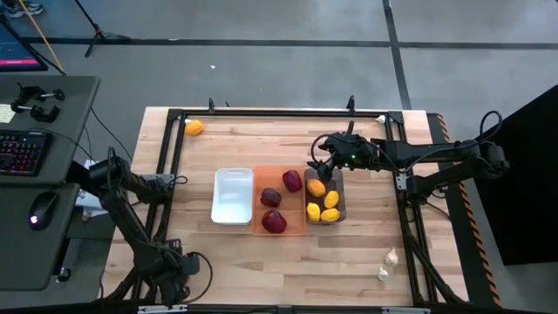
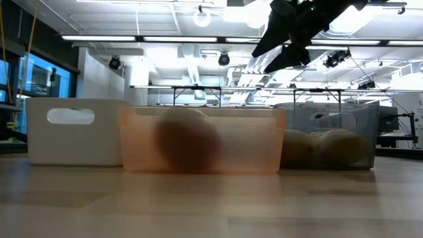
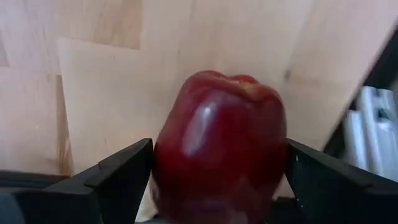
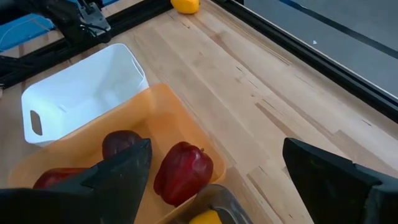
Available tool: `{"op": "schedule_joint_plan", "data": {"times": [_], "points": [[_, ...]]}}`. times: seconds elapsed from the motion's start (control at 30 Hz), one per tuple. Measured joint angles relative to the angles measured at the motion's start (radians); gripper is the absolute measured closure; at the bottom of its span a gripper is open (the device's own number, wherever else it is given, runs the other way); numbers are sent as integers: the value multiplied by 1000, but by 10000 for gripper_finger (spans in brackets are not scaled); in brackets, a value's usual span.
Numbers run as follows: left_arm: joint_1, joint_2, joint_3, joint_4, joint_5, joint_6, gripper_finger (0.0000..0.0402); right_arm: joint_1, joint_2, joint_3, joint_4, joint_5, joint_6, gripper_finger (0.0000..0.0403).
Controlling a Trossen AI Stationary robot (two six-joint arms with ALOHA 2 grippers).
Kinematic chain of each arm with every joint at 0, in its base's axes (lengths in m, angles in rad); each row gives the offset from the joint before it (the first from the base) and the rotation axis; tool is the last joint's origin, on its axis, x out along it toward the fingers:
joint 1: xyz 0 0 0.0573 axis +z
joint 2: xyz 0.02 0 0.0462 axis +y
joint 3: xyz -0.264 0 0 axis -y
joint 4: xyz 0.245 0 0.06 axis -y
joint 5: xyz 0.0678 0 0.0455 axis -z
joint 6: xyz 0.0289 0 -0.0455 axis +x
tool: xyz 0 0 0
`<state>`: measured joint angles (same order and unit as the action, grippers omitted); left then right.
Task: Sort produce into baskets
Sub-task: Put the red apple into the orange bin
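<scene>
1. Three baskets stand side by side in a row at the middle of the desk (image 1: 366, 235), each with its long axis running 12 to 6 o'clock in the high view.
2. The white basket (image 1: 233, 195), at the 9 o'clock end of the row, holds nothing.
3. The orange basket (image 1: 298, 228) in the middle holds three dark red fruits (image 1: 274, 221), one at its 12 o'clock end, one mid-way and one at its 6 o'clock end.
4. The grey basket (image 1: 340, 185), at the 3 o'clock end, holds four yellow fruits (image 1: 331, 200), bunched from its middle toward 6 o'clock.
5. A loose yellow fruit (image 1: 193, 127) lies on the desk toward 11 o'clock, well apart from the baskets.
6. Two whitish bulbs (image 1: 391, 256) lie near each other toward 4 o'clock.
7. The right tool (image 1: 318, 166) hangs over the 12 o'clock ends of the orange and grey baskets, its fingers spread wide with nothing between them.
8. The left tool (image 3: 217, 162) is at the desk's 7 o'clock corner, closed around a fourth red fruit (image 3: 217, 124). Both fingers press its sides, and its long axis runs along the fingers, dimpled end away from the wrist.
</scene>
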<state>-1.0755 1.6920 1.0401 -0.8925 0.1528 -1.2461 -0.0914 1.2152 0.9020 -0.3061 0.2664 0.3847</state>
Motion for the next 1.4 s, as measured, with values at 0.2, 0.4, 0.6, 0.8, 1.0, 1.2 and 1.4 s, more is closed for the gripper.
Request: {"op": "schedule_joint_plan", "data": {"times": [0.2,0.4,0.6,0.8,1.0,1.2,1.4], "points": [[10,19,-51,67,33,-10,69,0,0,0,-3,0,3,52],[27,10,-56,68,46,-9,107,0,0,0,-12,0,2,52],[83,-72,-8,-13,-33,35,135,0,0,0,-21,0,0,52],[233,-284,97,-185,-312,186,135,0,0,0,-20,79,11,52],[527,-430,138,-196,-772,501,119,-1,0,0,-20,212,144,52],[890,-359,63,267,-601,880,112,1,-10,0,-20,212,167,52],[1005,-173,63,567,-475,997,110,32,-77,0,-32,197,197,52]]}}
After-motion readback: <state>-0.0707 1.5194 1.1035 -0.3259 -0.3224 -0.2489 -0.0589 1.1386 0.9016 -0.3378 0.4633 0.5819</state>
